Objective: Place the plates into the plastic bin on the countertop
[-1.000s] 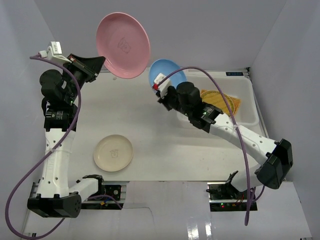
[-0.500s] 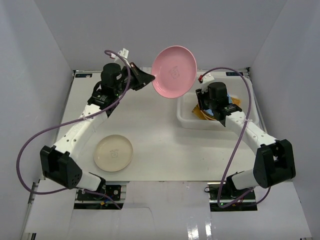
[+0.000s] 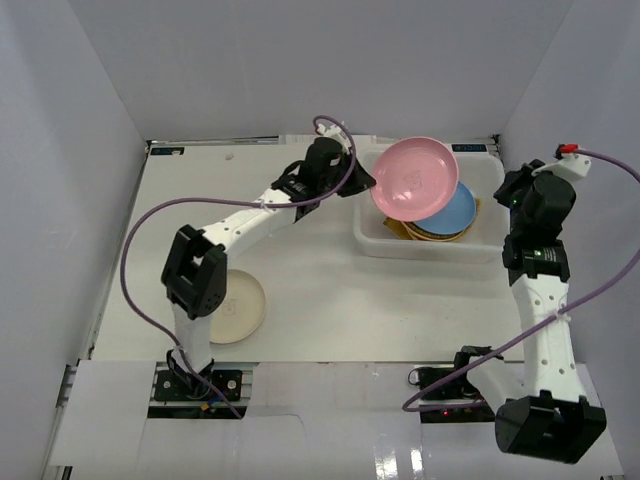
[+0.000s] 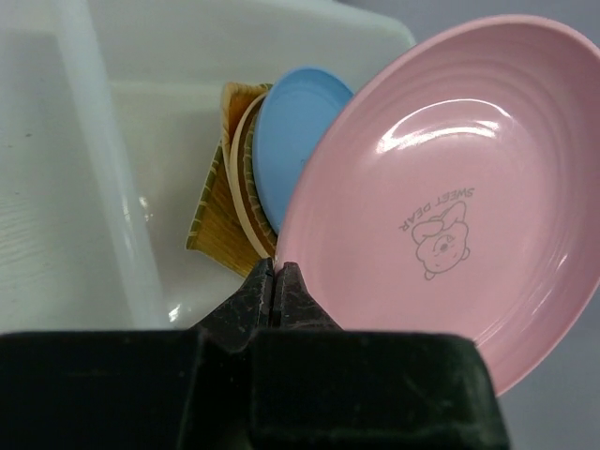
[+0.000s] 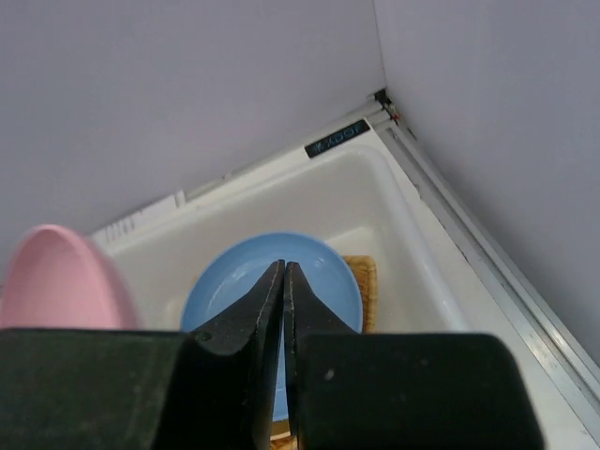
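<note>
My left gripper (image 3: 367, 183) is shut on the rim of the pink plate (image 3: 415, 178), holding it tilted over the plastic bin (image 3: 372, 240). In the left wrist view the closed tips (image 4: 277, 272) pinch the pink plate (image 4: 441, 216) at its left edge. A blue plate (image 3: 458, 210) lies in the bin on top of yellow woven plates (image 4: 217, 220). My right gripper (image 3: 515, 192) is shut and empty, raised beside the bin's right end; its tips (image 5: 284, 267) are to the right of the blue plate (image 5: 323, 267). A cream plate (image 3: 240, 308) lies on the countertop (image 3: 320, 290), partly hidden by my left arm.
Pale grey walls close in the countertop on three sides. The bin's left wall (image 4: 103, 187) stands just left of my left fingertips. My left arm stretches across the countertop from the near left to the bin. A purple cable loops beside each arm.
My left arm has swung the pink plate right and down over the bin. My right gripper has let go of the blue plate in the bin and drawn back to the right.
</note>
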`<control>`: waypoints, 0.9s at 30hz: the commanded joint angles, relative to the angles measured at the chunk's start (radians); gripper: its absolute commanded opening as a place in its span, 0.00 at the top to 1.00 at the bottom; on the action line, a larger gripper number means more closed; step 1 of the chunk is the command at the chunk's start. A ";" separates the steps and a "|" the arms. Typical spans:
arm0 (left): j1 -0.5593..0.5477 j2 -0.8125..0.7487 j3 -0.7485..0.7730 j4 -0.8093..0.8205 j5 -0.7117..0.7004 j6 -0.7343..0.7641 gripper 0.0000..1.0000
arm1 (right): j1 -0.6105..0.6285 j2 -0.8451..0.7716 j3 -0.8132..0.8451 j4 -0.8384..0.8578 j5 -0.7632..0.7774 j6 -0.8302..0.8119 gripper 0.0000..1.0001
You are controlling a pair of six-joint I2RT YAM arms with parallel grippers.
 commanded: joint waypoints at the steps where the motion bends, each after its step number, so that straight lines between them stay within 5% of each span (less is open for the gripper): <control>1: -0.035 0.129 0.180 -0.020 -0.052 0.000 1.00 | -0.043 -0.088 -0.029 0.021 -0.001 0.122 0.92; 5: -0.085 0.312 0.415 -0.118 -0.063 0.013 1.00 | -0.031 -0.118 -0.035 0.102 -0.307 0.153 0.92; 9: -0.113 0.470 0.652 -0.190 -0.057 0.014 0.98 | 0.012 -0.137 -0.049 0.144 -0.423 0.207 0.91; 10: -0.115 0.493 0.676 -0.200 -0.048 0.011 0.89 | 0.020 -0.138 -0.049 0.144 -0.437 0.205 0.91; 11: -0.115 0.524 0.691 -0.212 -0.040 0.008 0.61 | 0.038 -0.143 -0.043 0.138 -0.449 0.200 0.89; 15: -0.113 0.486 0.702 -0.209 -0.034 0.051 0.02 | 0.121 -0.155 -0.032 0.099 -0.462 0.173 0.79; 21: -0.095 0.195 0.525 -0.197 -0.182 0.224 0.02 | 0.397 -0.091 -0.005 0.088 -0.374 0.130 0.55; 27: -0.039 -0.479 -0.102 -0.005 -0.440 0.365 0.02 | 0.751 0.081 -0.003 0.179 -0.216 0.116 0.46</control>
